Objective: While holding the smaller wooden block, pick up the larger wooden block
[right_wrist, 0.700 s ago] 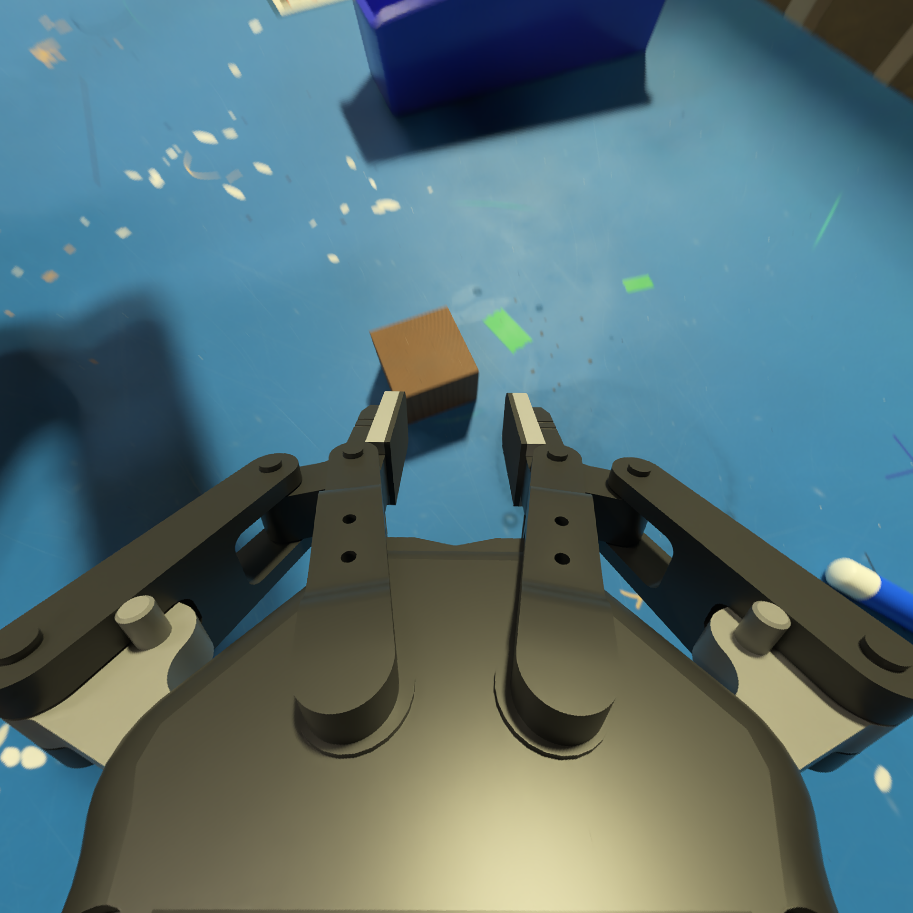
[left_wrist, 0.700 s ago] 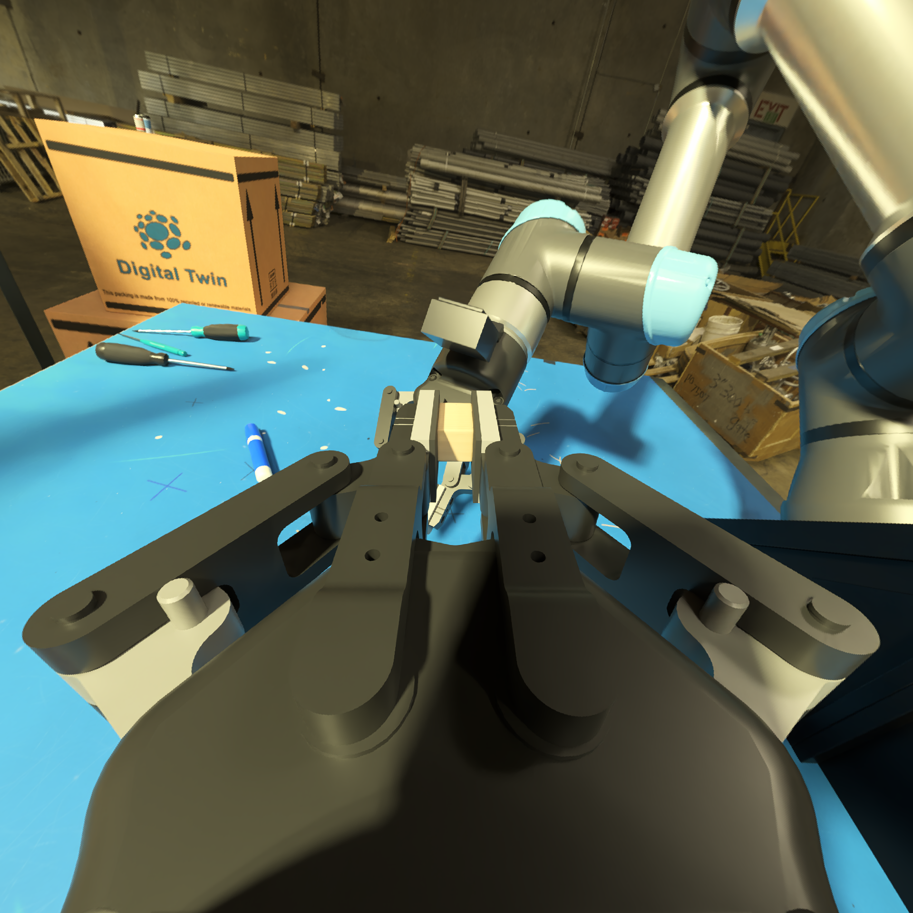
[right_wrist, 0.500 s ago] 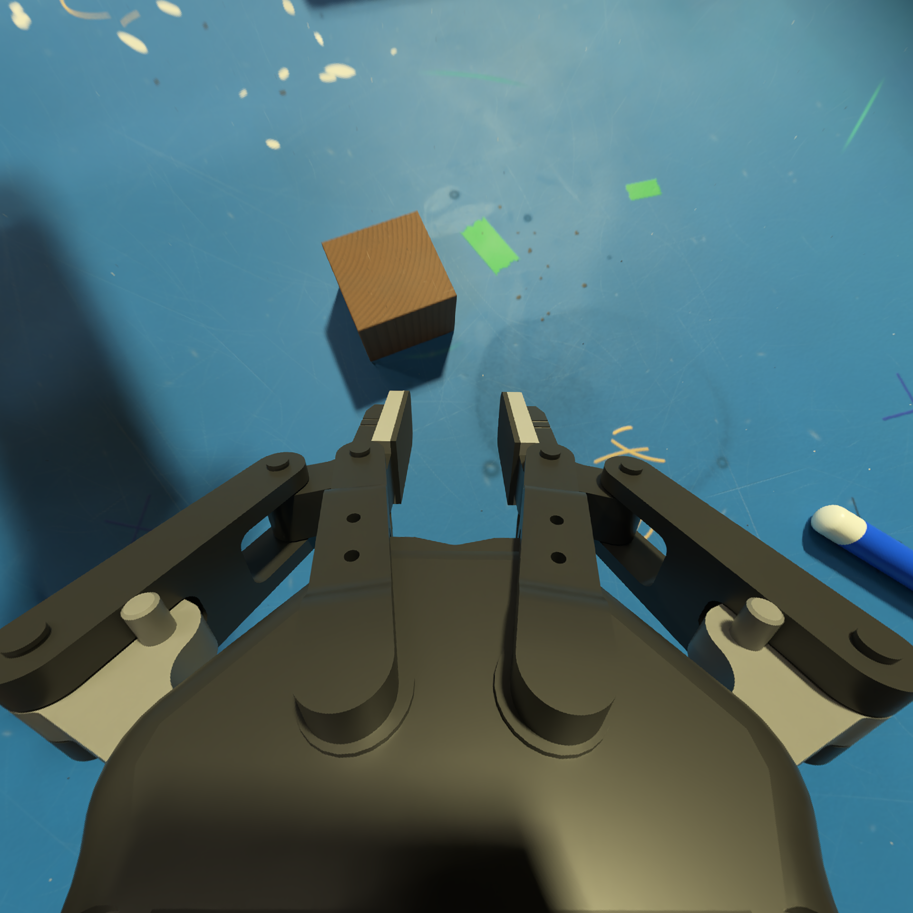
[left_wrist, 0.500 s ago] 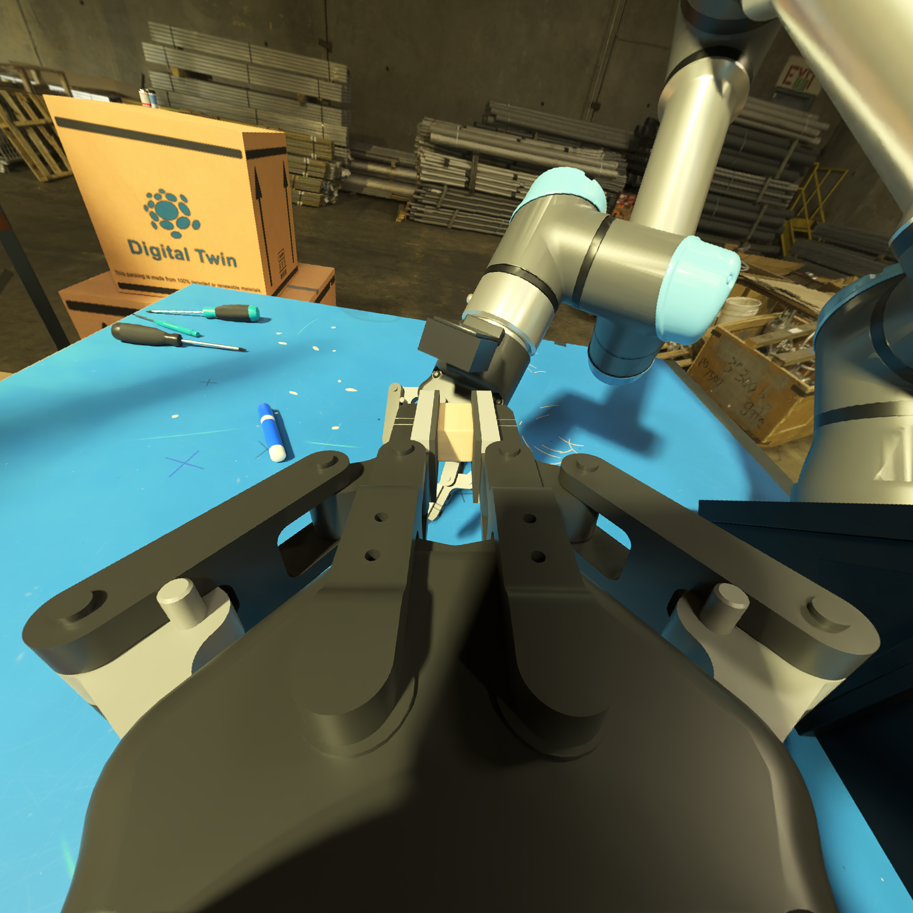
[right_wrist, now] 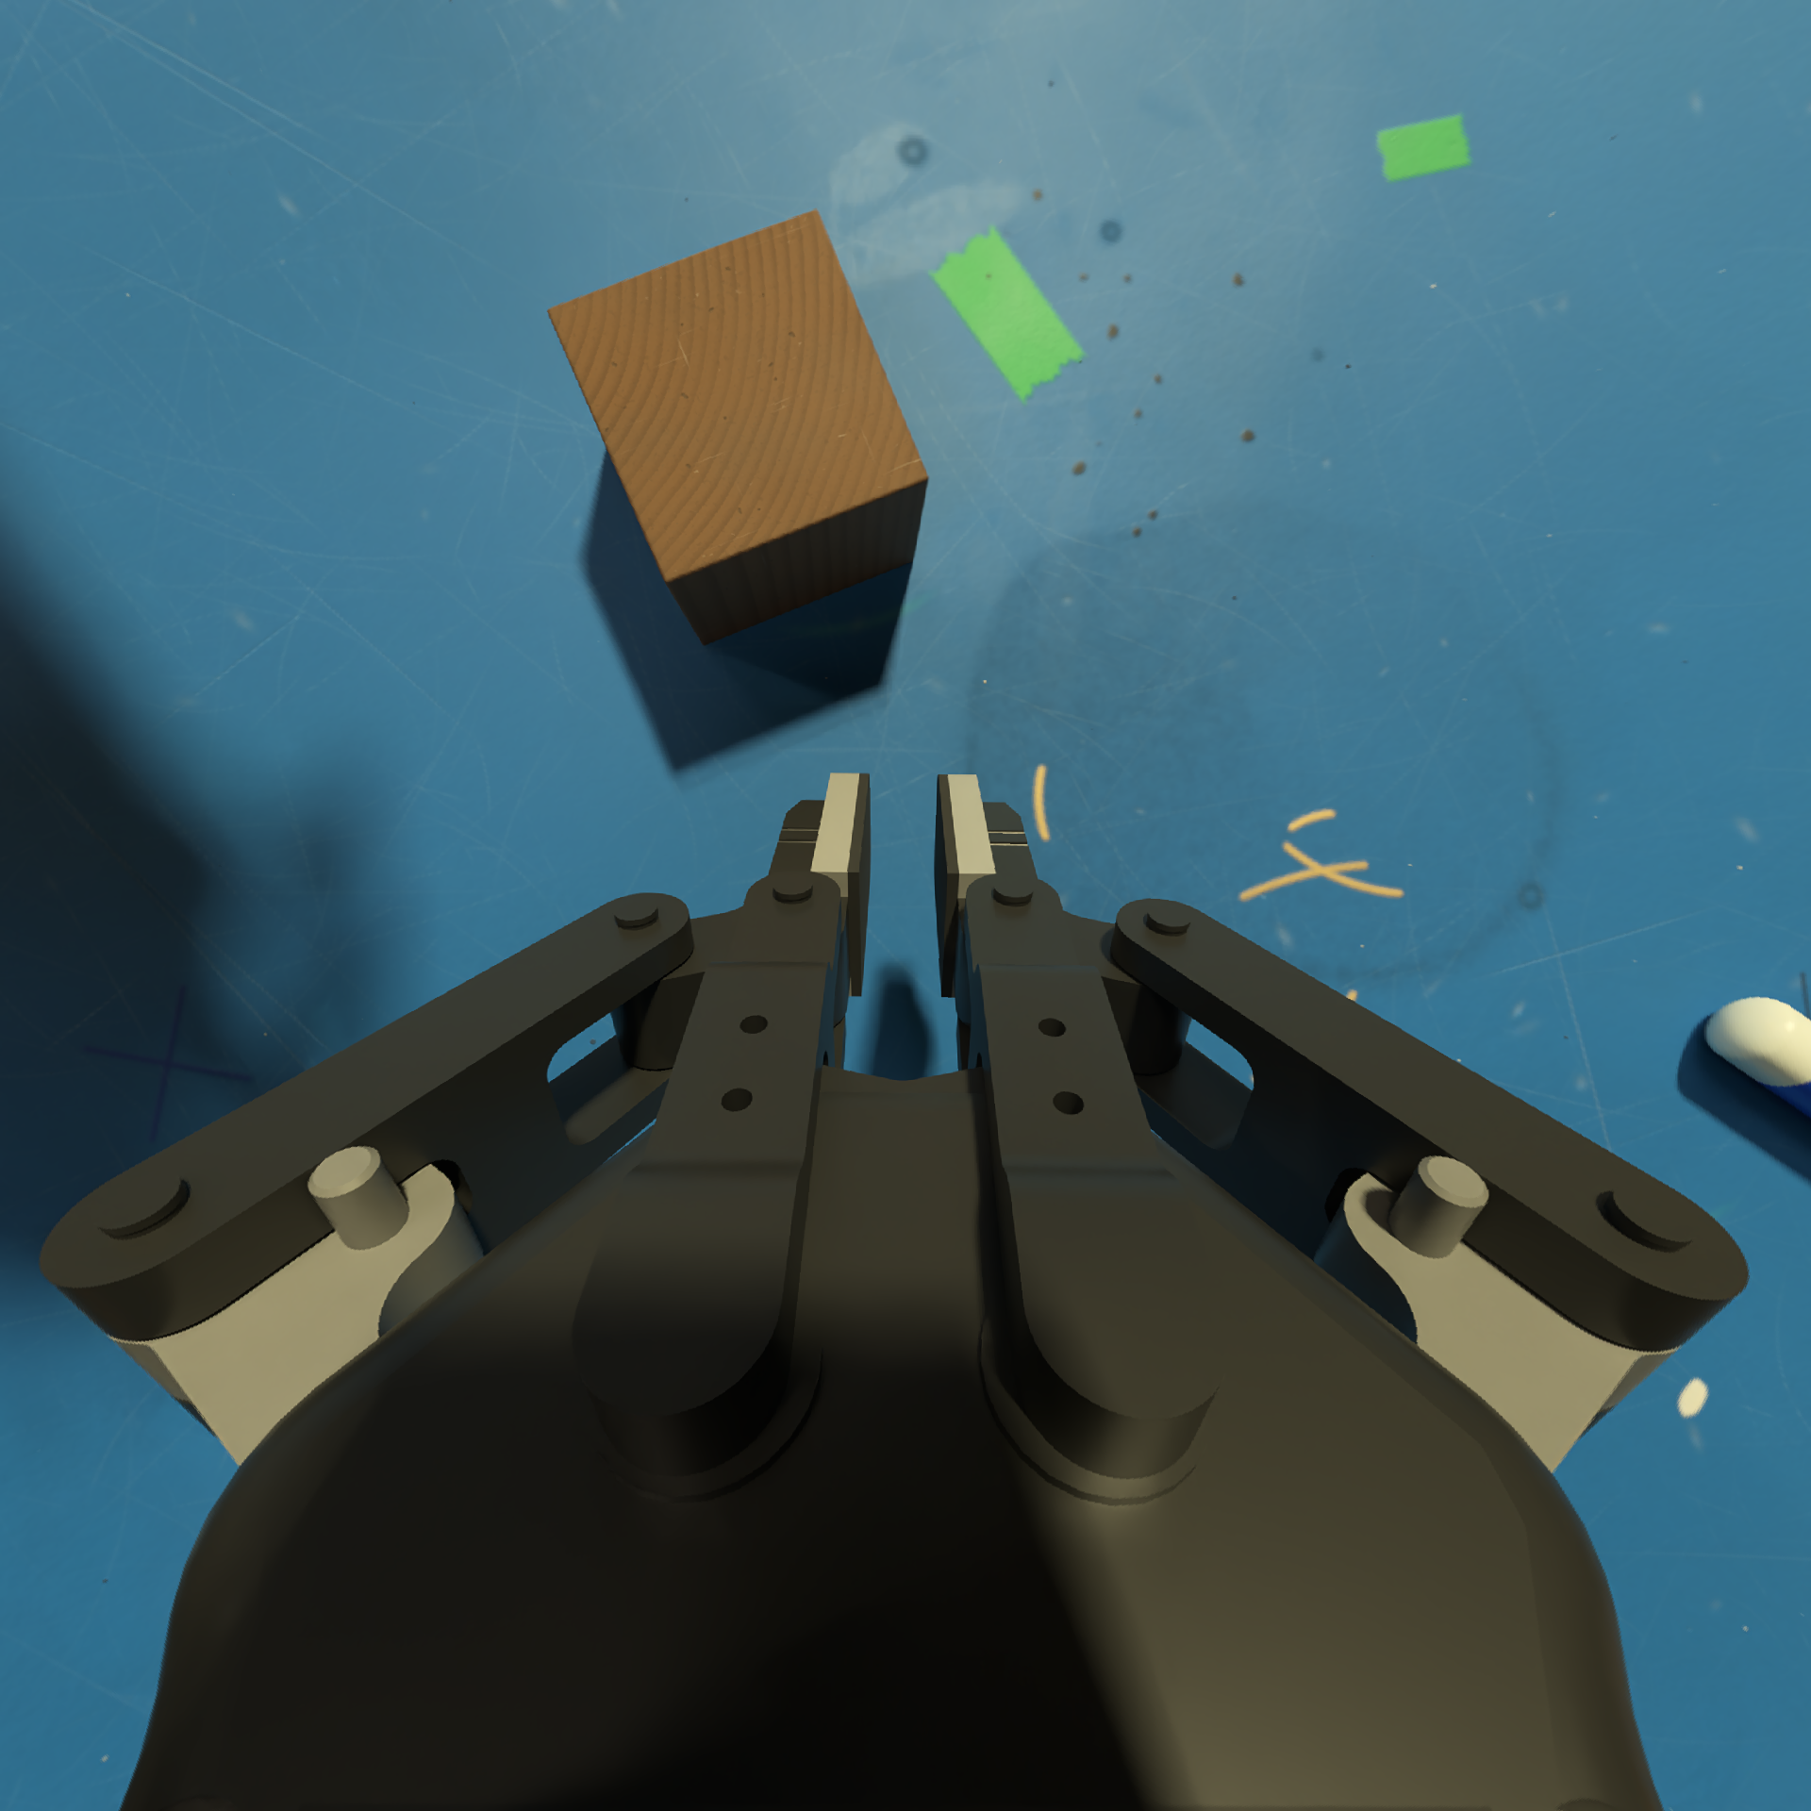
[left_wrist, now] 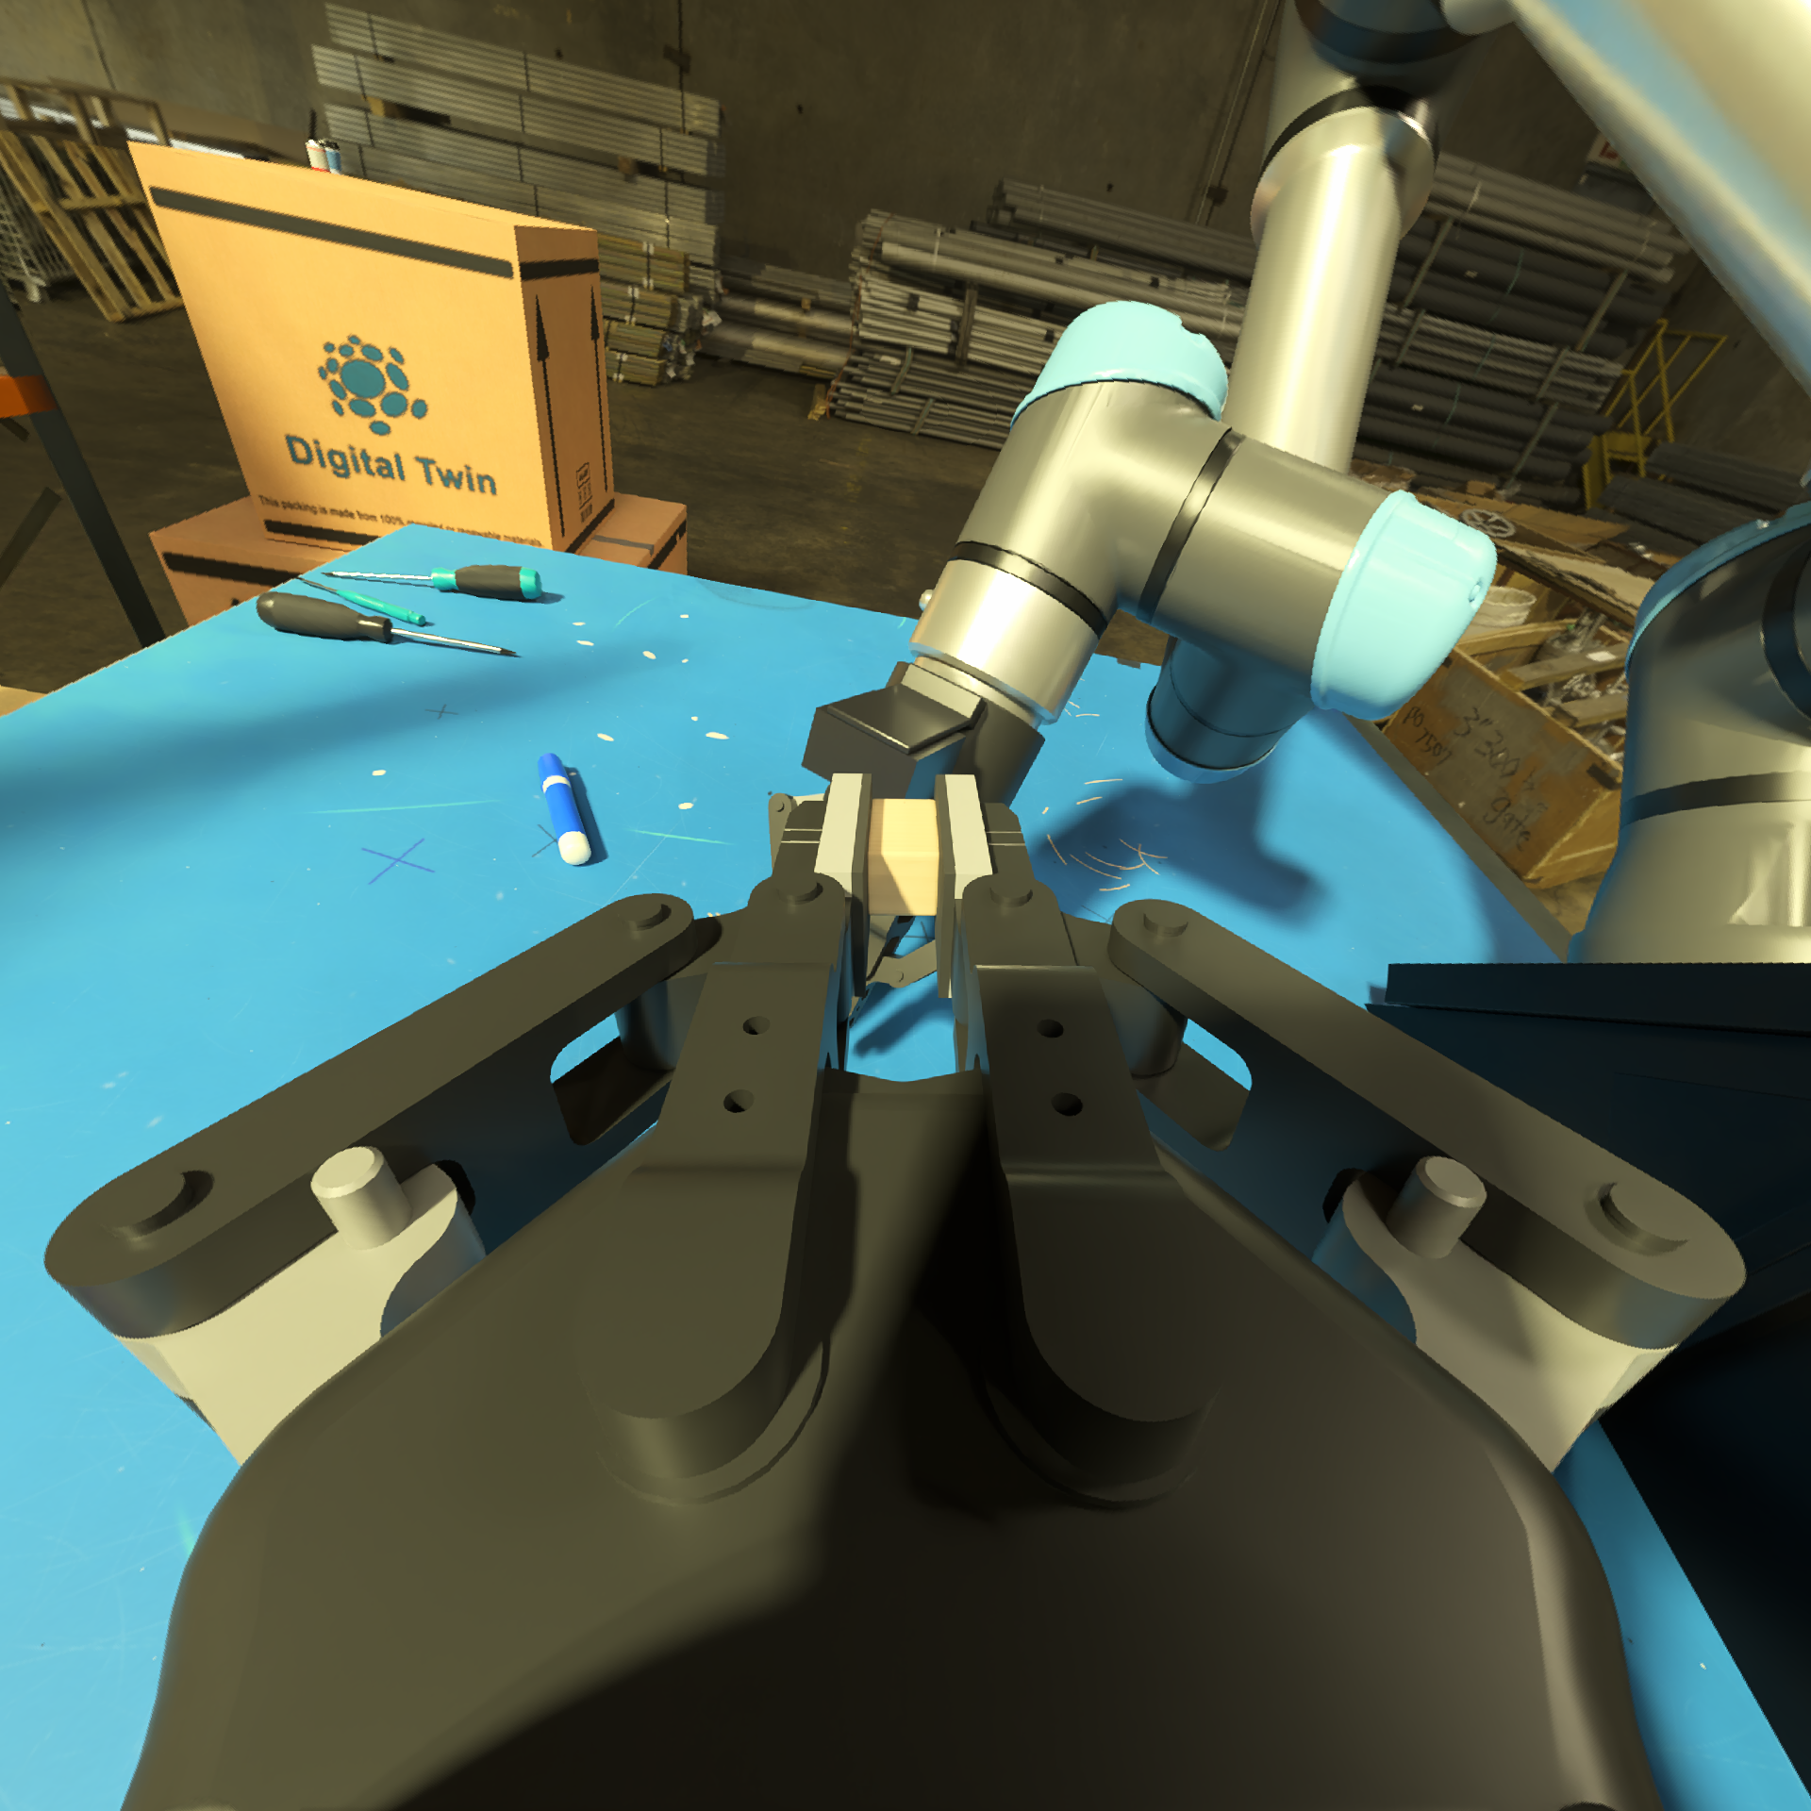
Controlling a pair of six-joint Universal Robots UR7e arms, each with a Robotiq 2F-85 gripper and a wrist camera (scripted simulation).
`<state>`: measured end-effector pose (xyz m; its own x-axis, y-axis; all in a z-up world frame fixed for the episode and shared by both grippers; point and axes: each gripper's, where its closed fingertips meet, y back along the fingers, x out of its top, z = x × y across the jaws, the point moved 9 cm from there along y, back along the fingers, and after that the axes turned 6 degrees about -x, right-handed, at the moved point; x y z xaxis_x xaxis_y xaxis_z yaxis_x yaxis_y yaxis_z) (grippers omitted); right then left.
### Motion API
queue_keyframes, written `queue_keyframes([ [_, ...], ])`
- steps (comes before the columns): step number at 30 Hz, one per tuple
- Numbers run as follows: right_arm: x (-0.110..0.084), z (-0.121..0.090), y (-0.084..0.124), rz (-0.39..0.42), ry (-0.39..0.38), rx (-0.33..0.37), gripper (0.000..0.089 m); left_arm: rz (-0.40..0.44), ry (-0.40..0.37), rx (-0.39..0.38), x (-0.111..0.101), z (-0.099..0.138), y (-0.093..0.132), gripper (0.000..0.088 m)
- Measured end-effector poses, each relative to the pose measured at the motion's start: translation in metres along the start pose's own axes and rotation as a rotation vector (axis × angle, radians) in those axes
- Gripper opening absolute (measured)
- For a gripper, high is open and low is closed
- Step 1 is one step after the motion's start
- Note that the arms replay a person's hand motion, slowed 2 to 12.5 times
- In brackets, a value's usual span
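Note:
My left gripper (left_wrist: 902, 845) is shut on the smaller, pale wooden block (left_wrist: 906, 872) and holds it above the blue table (left_wrist: 245, 980). The larger, brown wooden block (right_wrist: 735, 402) stands on the table in the right wrist view, ahead of and a little left of my right gripper (right_wrist: 903, 823). The right gripper is above the table, apart from the block, and empty, its jaws drawn in to a narrow gap. The right arm (left_wrist: 1127, 549) shows just behind the held block in the left wrist view.
A blue marker (left_wrist: 565, 808) lies left of the grippers; its white cap (right_wrist: 1754, 1044) shows at right. Two screwdrivers (left_wrist: 372, 622) and a cardboard box (left_wrist: 382, 363) are at the far left. Green tape (right_wrist: 1007, 314) lies by the block. A dark bin (left_wrist: 1617, 1078) stands at right.
My right gripper has moved down and nearer to the larger block and its jaws have closed to a narrow gap. My left gripper keeps the small block.

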<state>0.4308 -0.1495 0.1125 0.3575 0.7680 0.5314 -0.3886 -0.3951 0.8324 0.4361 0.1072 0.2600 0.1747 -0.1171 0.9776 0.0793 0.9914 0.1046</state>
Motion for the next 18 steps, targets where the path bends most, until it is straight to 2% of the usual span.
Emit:
queue_keyframes([
  [5, 0.006, -0.009, -0.010, -0.048, 0.011, 0.032, 0.0135, 0.003, 0.007, 0.001, -0.004, 0.000, 0.004, 0.0112],
  [9, 0.008, -0.010, -0.014, -0.076, 0.024, 0.032, 0.0144, 0.007, 0.011, 0.001, -0.006, 0.000, 0.007, 0.0112],
  [14, 0.014, -0.011, -0.011, -0.065, 0.026, 0.046, 0.0144, 0.016, 0.011, 0.003, -0.007, 0.000, 0.011, 0.0112],
  [18, 0.012, -0.002, -0.001, -0.083, -0.009, 0.009, 0.0159, 0.023, 0.008, 0.002, -0.006, 0.001, 0.014, 0.0112],
])
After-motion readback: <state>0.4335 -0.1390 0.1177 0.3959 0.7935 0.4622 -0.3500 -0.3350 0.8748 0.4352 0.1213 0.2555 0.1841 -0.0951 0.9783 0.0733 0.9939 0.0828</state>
